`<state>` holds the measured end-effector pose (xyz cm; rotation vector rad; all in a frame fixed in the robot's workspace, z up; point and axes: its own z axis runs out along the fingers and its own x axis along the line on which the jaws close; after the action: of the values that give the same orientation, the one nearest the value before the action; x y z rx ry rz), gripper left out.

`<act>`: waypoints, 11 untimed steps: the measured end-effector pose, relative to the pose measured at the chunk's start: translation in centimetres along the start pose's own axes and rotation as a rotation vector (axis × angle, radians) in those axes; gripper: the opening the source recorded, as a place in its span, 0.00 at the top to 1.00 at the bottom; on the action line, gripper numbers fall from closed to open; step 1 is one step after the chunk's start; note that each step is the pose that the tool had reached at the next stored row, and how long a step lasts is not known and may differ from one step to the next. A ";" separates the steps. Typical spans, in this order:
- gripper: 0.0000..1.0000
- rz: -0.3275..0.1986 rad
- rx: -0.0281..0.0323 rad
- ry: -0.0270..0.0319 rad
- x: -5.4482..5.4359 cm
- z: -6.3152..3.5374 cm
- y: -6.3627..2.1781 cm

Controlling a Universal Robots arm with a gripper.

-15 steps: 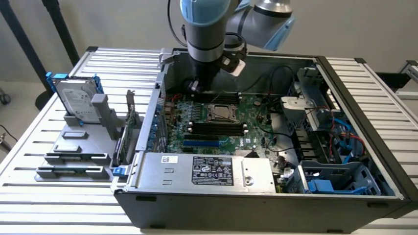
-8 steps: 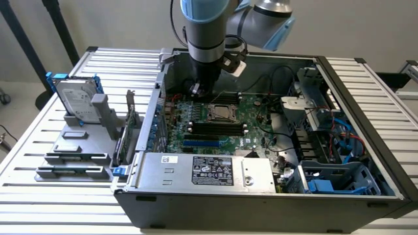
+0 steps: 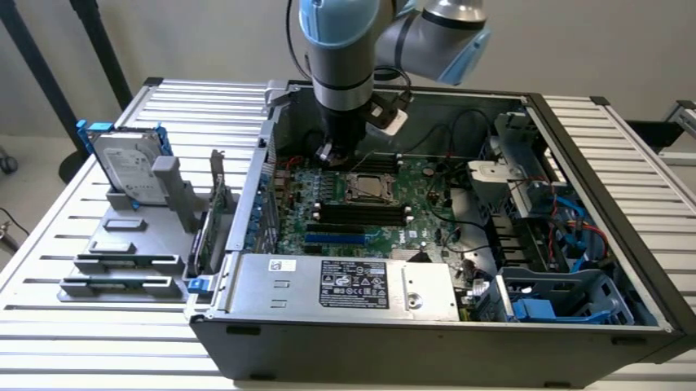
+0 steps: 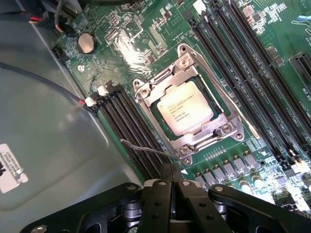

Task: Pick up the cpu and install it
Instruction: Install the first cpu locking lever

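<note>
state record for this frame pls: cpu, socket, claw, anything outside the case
part: cpu lying flat in its socket, silvery top up
retention: metal frame around its edges
effector: claw shut, empty, above the motherboard, not touching the cpu
enclosure: computer case open, board facing up
outside: hard drive upright on grey rack, exterior view's left

The cpu [image 4: 184, 108] lies in the motherboard socket [image 4: 221, 130] inside the computer case [image 3: 435, 346]; the hard drive [image 3: 129, 167] stands outside the case, on the exterior view's left.
</note>
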<state>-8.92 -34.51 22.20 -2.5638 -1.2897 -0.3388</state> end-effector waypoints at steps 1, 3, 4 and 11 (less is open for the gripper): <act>0.89 0.005 -0.0017 0.0007 0.0 0.14 0.00; 0.89 0.014 -0.0048 0.0018 0.0 0.40 -0.01; 0.89 0.018 -0.0063 0.0024 0.0 0.52 -0.02; 0.89 0.048 -0.0160 0.0058 0.0 1.36 -0.17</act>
<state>-8.91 -33.94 20.95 -2.6001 -1.2267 -0.3483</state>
